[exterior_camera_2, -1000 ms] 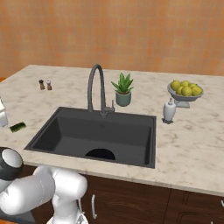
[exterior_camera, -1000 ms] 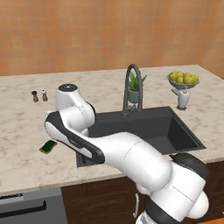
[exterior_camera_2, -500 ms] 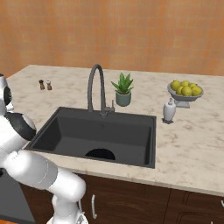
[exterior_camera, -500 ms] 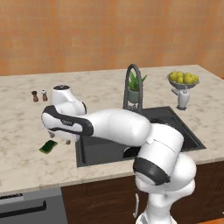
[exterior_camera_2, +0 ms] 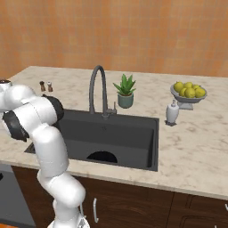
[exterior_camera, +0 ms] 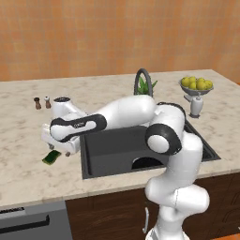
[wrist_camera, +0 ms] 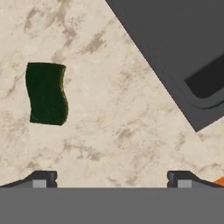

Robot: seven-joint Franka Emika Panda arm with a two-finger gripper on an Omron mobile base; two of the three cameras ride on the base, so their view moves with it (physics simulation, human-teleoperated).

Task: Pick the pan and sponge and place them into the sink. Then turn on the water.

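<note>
The sponge (wrist_camera: 46, 93) lies flat on the surface (wrist_camera: 113, 131), just left of the sink (exterior_camera: 117, 150), free for a top-down grasp. The pan's dark curve (exterior_camera: 149, 162) already shows in the basin. The arm reaches left across the sink, hand pointing down. The tool (wrist_camera: 111, 179) hovers above the surface, jaws fully apart and empty, offset from the sponge.
</note>
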